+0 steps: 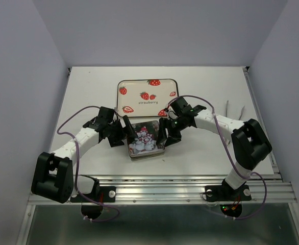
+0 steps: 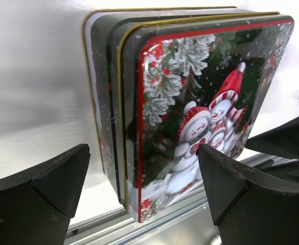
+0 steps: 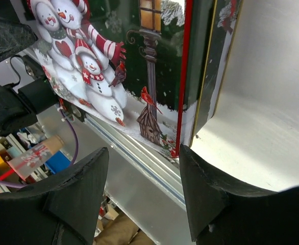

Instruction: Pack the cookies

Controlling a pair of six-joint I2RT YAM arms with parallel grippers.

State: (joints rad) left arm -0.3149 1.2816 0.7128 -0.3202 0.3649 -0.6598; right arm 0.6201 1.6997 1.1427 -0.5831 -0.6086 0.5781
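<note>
- Snowman tin [image 1: 145, 141] sits centre frame in the top view, on the white table [image 1: 88, 92], lid on.
- Strawberry-print tray [image 1: 139, 87] lies just above the tin in that view, close to it. I can't tell whether they touch.
- Cookies: not in sight in any view, so I can't tell where they are.
- Left gripper [image 1: 126, 131]: at the tin's left edge, jaws spread wide, holding nothing. In the left wrist view, both fingers [image 2: 47, 189] sit at the bottom corners, with the tin's lid side showing in the gap between them.
- Right gripper [image 1: 165, 133]: at the tin's right edge, jaws only part open, nothing gripped. In the right wrist view, the fingers [image 3: 78, 189] are low in frame, and the tin's red-rimmed lid edge runs down toward the gap.
- Metal rail [image 1: 159, 181] runs along the table's near edge, below the tin.
</note>
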